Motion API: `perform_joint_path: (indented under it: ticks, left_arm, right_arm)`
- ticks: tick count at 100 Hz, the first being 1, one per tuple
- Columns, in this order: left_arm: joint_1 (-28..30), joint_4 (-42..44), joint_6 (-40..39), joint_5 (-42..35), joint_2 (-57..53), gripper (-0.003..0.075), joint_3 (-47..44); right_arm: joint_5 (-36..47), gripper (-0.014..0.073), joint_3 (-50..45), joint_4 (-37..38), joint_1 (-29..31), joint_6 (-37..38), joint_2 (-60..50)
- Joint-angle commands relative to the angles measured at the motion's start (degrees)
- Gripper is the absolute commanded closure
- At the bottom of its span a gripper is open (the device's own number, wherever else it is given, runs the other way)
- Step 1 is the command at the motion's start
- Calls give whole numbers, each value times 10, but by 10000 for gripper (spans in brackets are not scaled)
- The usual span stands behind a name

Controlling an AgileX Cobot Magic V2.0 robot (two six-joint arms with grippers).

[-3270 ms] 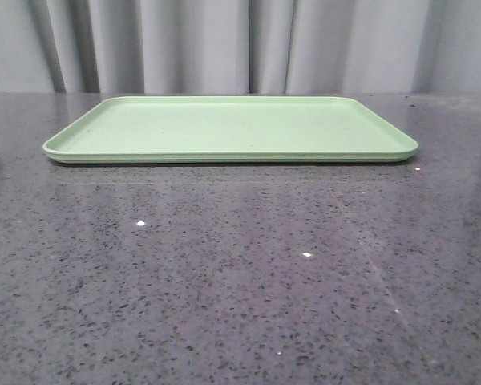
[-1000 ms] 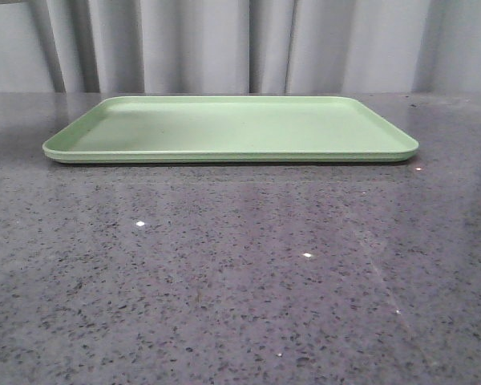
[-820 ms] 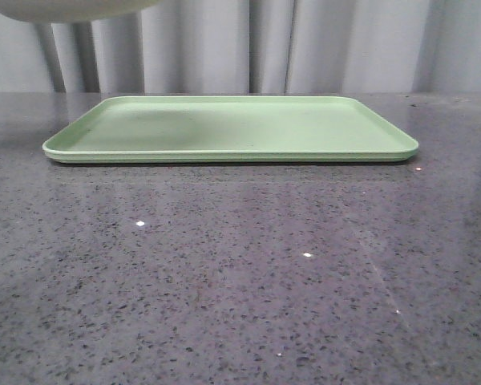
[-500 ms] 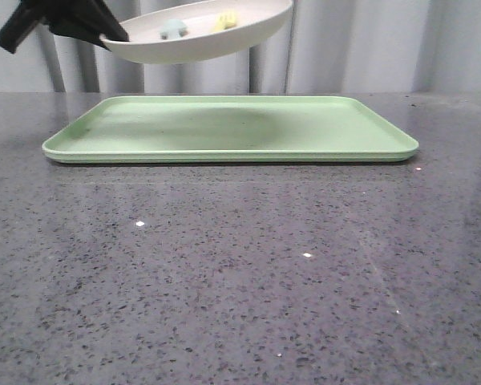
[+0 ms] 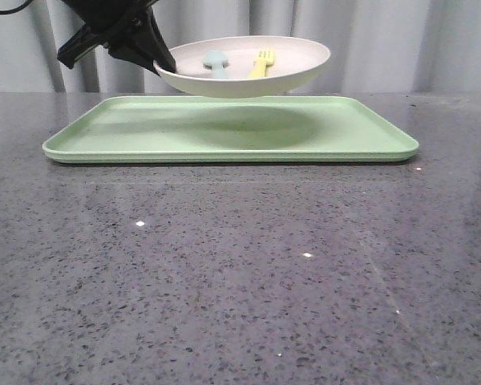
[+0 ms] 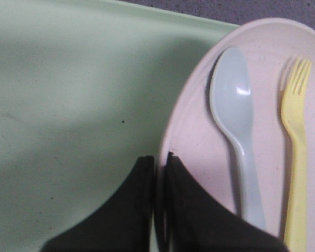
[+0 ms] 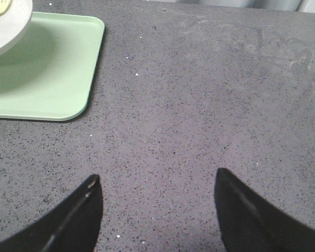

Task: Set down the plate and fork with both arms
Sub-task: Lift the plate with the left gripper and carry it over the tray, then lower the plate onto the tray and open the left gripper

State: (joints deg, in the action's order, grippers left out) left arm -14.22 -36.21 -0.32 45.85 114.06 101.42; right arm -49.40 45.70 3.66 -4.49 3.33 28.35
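My left gripper [image 5: 156,62] is shut on the left rim of the cream-pinkish plate [image 5: 293,68] and holds it in the air, tilted, over the light-green tray [image 5: 224,132]. The pale yellow fork [image 5: 261,62] lies in the plate beside a pale blue spoon [image 5: 216,62]. In the left wrist view the jaws [image 6: 158,163] pinch the plate rim [image 6: 170,142], with the fork [image 6: 295,136] and spoon [image 6: 236,121] in front. My right gripper [image 7: 157,184] is open and empty over bare table; the plate's edge [image 7: 10,26] shows at its view's corner.
The tray [image 7: 47,79] lies at the far middle of the speckled grey table [image 5: 240,273]. A grey curtain [image 5: 385,40] hangs behind the table. The right gripper is out of the front view.
My left gripper has carried the plate, with fork and spoon in it, in from the upper left, rightwards and down over the tray. The tray has not moved.
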Motion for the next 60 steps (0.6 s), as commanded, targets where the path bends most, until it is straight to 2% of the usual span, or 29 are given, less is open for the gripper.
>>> perform_joint_path:
  ticks: [1,60]
  left_arm:
    - [-6,-22,-13,-29,-26,741,21]
    - [-10,-8,-13,-40,-8,741,17]
  right_arm:
    - [43,124,21,4,3,-3,9]
    - [43,124,21,4,3,-3,9]
